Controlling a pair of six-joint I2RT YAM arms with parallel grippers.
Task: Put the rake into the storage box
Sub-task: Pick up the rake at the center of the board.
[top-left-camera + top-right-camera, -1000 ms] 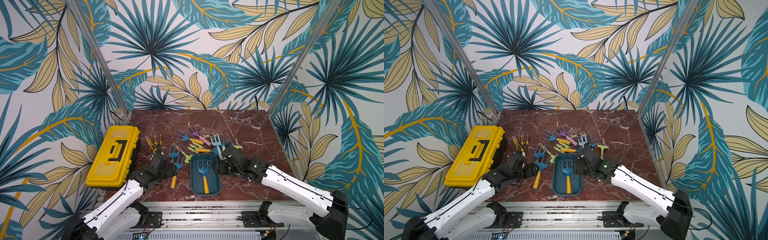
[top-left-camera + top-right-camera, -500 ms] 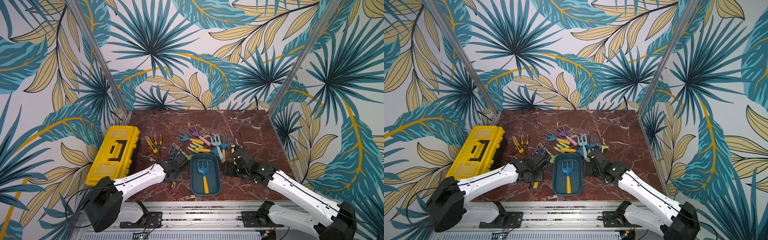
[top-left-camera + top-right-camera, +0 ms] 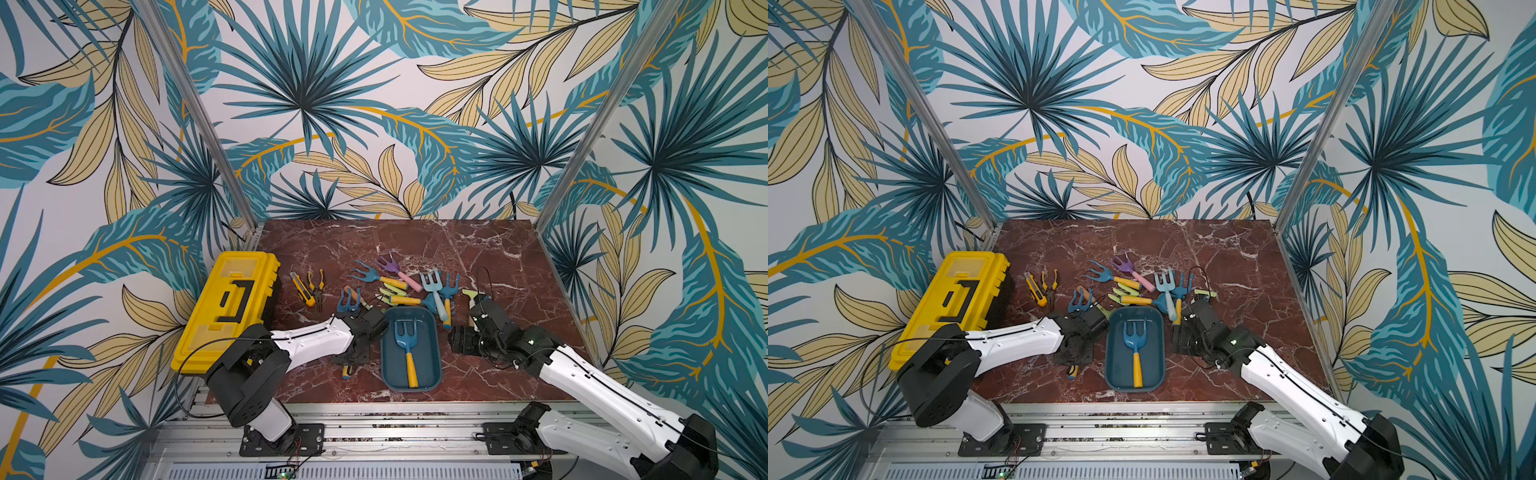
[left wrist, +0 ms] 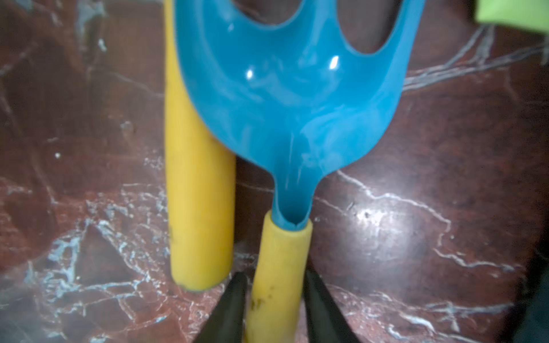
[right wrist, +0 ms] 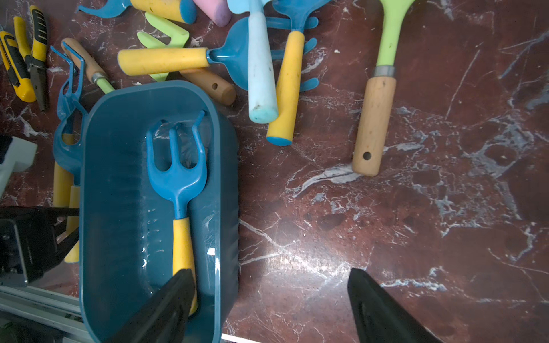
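A blue rake (image 4: 297, 104) with a yellow handle lies on the marble just left of the storage box (image 3: 428, 353), a shallow dark teal tray. My left gripper (image 4: 274, 276) is shut on this rake's handle, one finger on each side; in both top views it sits low at the tray's left side (image 3: 351, 357) (image 3: 1073, 357). A second yellow handle (image 4: 199, 208) lies right beside the held one. Another blue rake (image 3: 405, 345) lies inside the storage box (image 5: 118, 178). My right gripper (image 5: 269, 271) is open, low at the tray's right side (image 3: 457, 343), holding nothing.
A yellow toolbox (image 3: 232, 307) stands at the left edge of the table. Pliers and a utility knife (image 3: 309, 286) lie near it. A heap of coloured rakes (image 3: 415, 286) lies behind the tray. A green tool with a wooden handle (image 5: 377, 104) lies right of the heap.
My left arm swung in low beside the tray and its gripper closed on the rake's yellow handle. My right arm shifted a little further right at the tray's right side, still open.
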